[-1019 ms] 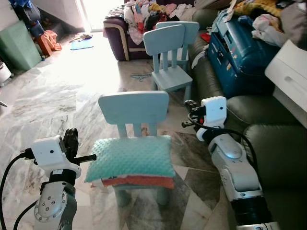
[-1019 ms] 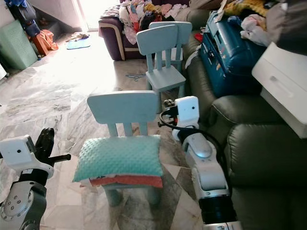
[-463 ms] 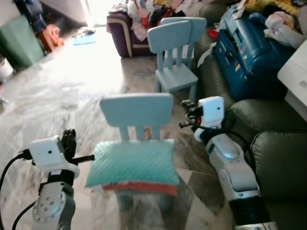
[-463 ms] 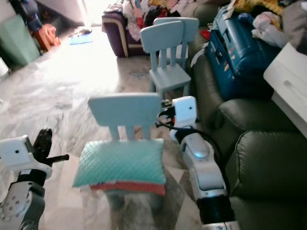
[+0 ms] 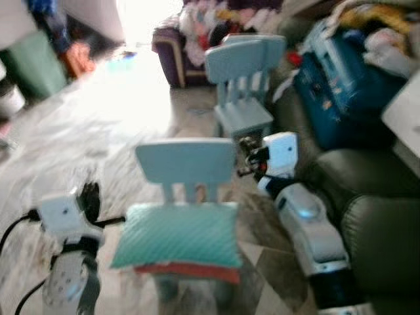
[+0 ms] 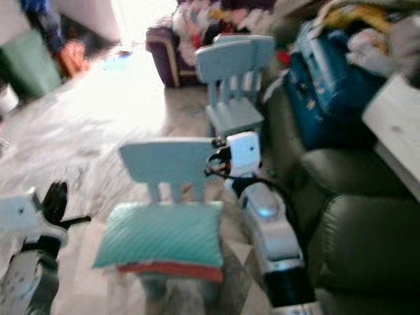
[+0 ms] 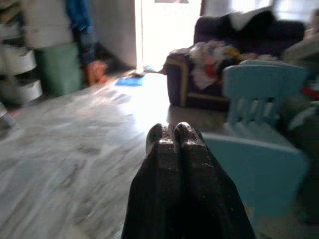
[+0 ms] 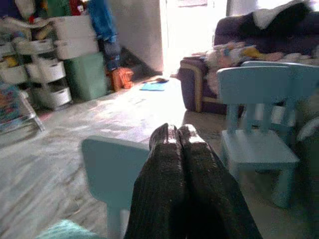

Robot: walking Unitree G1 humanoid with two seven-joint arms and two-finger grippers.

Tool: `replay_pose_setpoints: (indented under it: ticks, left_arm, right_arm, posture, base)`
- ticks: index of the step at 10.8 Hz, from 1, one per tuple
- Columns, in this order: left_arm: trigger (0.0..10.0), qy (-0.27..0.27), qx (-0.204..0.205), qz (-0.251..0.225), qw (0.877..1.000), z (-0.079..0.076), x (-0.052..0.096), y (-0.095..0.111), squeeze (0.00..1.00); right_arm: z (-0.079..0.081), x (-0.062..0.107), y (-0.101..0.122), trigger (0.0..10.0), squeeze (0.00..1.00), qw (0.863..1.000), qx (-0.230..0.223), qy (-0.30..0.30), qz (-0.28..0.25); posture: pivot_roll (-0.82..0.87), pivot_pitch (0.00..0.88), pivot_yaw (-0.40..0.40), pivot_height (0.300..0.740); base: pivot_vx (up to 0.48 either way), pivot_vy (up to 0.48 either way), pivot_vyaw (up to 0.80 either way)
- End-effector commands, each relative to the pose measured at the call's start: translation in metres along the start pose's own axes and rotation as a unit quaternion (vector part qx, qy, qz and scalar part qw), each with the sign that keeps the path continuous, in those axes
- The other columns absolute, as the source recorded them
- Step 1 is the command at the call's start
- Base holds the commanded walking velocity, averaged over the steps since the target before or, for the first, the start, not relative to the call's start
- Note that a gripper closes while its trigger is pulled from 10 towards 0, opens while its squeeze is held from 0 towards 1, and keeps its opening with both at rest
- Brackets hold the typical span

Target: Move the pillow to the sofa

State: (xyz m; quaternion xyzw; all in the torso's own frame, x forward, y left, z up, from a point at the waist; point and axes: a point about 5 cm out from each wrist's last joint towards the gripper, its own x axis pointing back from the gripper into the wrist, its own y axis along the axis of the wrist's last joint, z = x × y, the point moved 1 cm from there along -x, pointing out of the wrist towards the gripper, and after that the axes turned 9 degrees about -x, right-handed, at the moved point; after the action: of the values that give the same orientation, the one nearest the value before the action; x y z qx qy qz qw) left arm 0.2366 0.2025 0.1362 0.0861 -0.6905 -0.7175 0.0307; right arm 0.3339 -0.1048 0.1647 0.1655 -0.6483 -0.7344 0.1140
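A teal dotted pillow (image 5: pixel 176 234) with an orange-red underside lies on the seat of a small light-blue chair (image 5: pixel 185 159) right in front of me. The dark green sofa (image 5: pixel 377 216) stands to the right. My left gripper (image 5: pixel 88 195) hovers left of the pillow, shut and empty; its closed fingers (image 7: pixel 174 144) point across the floor. My right gripper (image 5: pixel 248 146) is raised beside the chair's backrest on the right, also shut with nothing held, its fingers (image 8: pixel 175 137) pressed together.
A second light-blue chair (image 5: pixel 239 72) stands further back. A blue suitcase (image 5: pixel 331 85) and clothes lie on the sofa's far part. A purple sofa heaped with laundry (image 5: pixel 197 26) is at the back. Marble floor (image 5: pixel 79 131) opens to the left, with a green bin (image 5: pixel 42 69) by the wall.
The whole picture has shifted and blurred, so the camera moved. Both arms keep their poses beside the chair; the pillow stays on the seat.
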Motion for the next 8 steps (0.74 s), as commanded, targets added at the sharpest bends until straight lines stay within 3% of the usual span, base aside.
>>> replay_pose_setpoints:
  ticks: [1, 8]
  left_arm:
    - [10.0, -0.003, 0.0, 0.006, 1.0, -0.0027, 0.0017, -0.0019, 0.0]
    - [10.0, 0.025, 0.015, 0.042, 0.999, -0.0016, 0.0007, -0.0116, 0.0]
  right_arm:
    - [-0.0079, 0.0032, 0.001, 10.0, 0.0, 1.0, 0.002, -0.013, -0.001]
    - [-0.007, 0.0034, -0.0003, 10.0, 0.0, 1.0, 0.001, -0.011, 0.002]
  posture:
    - [-0.16, 0.094, 0.076, 0.74]
    - [-0.16, 0.099, 0.075, 0.74]
  base:
    - [0.3, 0.0, 0.0]
    - [0.0, 0.0, 0.0]
